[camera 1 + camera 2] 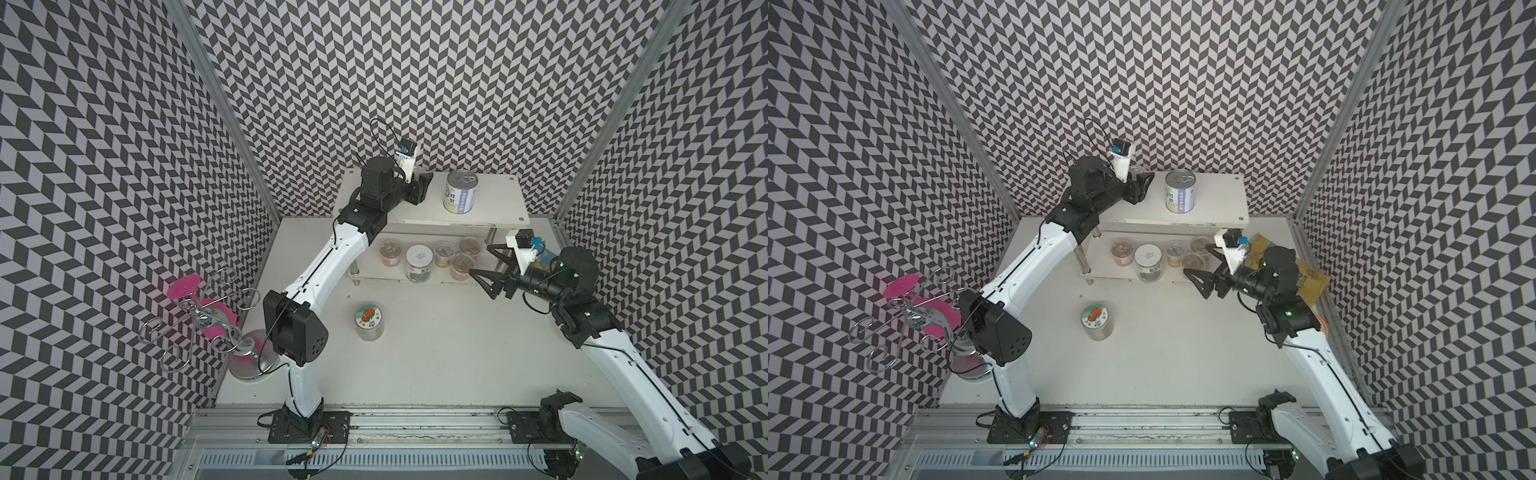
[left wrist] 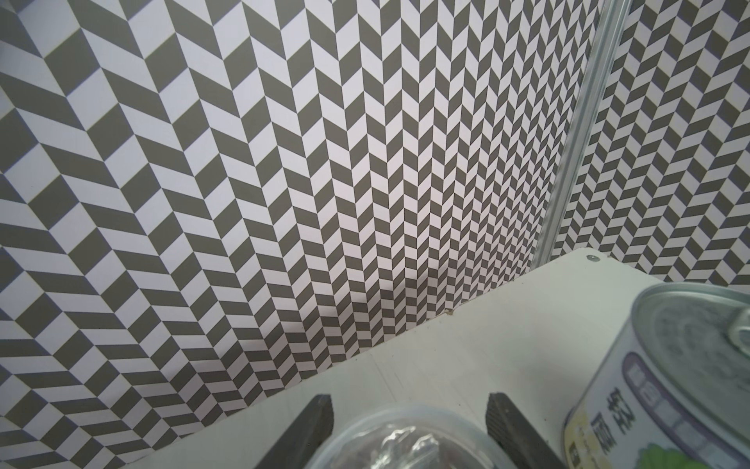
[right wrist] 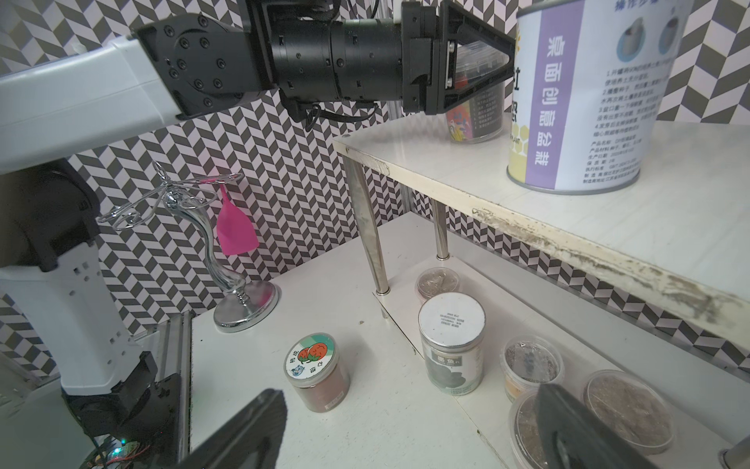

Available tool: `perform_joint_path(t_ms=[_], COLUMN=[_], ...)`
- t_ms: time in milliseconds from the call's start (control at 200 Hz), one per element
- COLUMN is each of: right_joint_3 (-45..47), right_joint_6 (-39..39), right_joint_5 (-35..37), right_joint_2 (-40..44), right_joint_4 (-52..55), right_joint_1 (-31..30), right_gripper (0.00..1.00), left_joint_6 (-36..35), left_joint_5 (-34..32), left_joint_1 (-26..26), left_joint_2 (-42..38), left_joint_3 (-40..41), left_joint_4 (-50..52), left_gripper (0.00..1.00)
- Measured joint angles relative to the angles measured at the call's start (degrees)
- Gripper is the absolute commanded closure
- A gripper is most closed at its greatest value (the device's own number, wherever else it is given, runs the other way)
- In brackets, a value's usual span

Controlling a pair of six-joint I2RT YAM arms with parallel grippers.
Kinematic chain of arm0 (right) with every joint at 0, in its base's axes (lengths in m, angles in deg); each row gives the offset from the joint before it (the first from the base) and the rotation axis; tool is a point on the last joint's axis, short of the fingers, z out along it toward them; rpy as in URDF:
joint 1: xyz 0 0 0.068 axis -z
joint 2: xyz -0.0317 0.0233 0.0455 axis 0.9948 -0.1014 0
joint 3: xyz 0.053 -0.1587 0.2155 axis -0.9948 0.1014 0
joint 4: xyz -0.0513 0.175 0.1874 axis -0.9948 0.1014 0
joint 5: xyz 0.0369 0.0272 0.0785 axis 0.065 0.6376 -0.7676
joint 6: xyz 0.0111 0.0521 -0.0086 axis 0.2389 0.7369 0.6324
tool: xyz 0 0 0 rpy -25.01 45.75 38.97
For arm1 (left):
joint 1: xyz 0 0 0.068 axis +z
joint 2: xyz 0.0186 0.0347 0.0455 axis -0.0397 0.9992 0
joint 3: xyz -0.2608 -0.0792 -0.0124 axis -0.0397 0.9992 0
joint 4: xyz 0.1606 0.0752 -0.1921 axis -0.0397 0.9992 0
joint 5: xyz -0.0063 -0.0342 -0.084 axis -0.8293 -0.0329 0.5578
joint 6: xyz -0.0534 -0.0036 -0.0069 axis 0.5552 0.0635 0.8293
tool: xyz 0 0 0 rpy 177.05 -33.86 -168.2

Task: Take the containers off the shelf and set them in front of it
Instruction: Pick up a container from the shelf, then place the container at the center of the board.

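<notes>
Containers mostly sit on the shelf [image 1: 494,199]: a tin can [image 1: 460,193] and a film-topped cup [image 2: 406,440] on top, a lidded jar [image 1: 418,262] and four cups [image 1: 390,251] below. A brown-filled jar [image 1: 369,322] stands on the counter [image 1: 457,353]. The left gripper [image 2: 410,402] straddles the top cup, half open; I cannot tell if it touches. The cup is thin clear plastic, probably light and crushable, so grip its wall gently. The right gripper [image 1: 481,259] gapes wide, empty.

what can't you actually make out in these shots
The small cup at the left gripper: cut off by the left wrist view's edge and mostly covered by the gripper in both top views; contact cannot be told.
The bag: mostly hidden behind the right arm in a top view; print unreadable.
The tin can: cut off by the left wrist view's edge.
</notes>
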Motion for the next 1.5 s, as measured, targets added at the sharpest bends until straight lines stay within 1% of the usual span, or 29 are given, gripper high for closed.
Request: perform_joint_path(t_ms=[240, 626, 731, 826, 941, 1031, 1157, 1287, 1397, 1502], right_joint_3=[0.0, 0.0, 0.0, 0.0, 0.0, 0.3, 1.4, 3.2, 4.4, 5.1], right_joint_6=[0.1, 0.3, 0.4, 0.5, 0.5, 0.5, 0.4, 0.4, 0.4, 0.3], right_joint_5=[0.0, 0.0, 0.0, 0.0, 0.0, -0.1, -0.2, -0.5, -0.8, -0.9], right_joint_2=[0.0, 0.0, 0.0, 0.0, 0.0, 0.3, 1.6, 3.2, 4.1, 4.4], right_joint_4=[0.0, -0.1, -0.1, -0.3, -0.7, -1.1, -1.7, -2.2, -2.1, -2.1], right_joint_1=[0.0, 0.0, 0.0, 0.0, 0.0, 0.0, 0.0, 0.0, 0.0, 0.0], right_gripper=[0.0, 0.0, 0.0, 0.0, 0.0, 0.0, 0.0, 0.0, 0.0, 0.0], left_joint_6=[0.3, 0.6, 0.7, 0.7, 1.1, 1.6, 3.5, 6.8, 9.7, 11.9], left_joint_5=[0.0, 0.0, 0.0, 0.0, -0.2, -0.8, -2.8, -7.2, -11.9, -16.0], left_joint_1=[0.0, -0.1, -0.7, -2.0, -4.6, -7.5, -11.8, -17.8, -23.2, -27.4], left_joint_2=[-1.5, -4.7, -6.3, -9.6, -15.8, -22.1, -32.3, -42.5, -46.4, -47.0], left_joint_3=[1.9, 4.0, 4.5, 7.2, 13.2, 19.9, 32.4, 47.6, 57.9, 66.2], left_joint_4=[-0.5, 0.1, 0.7, 1.2, 1.7, 1.7, 0.3, -2.6, -5.5, -9.1], left_gripper=[0.44, 0.44, 0.44, 0.45, 0.45, 0.45, 0.47, 0.48, 0.48, 0.48])
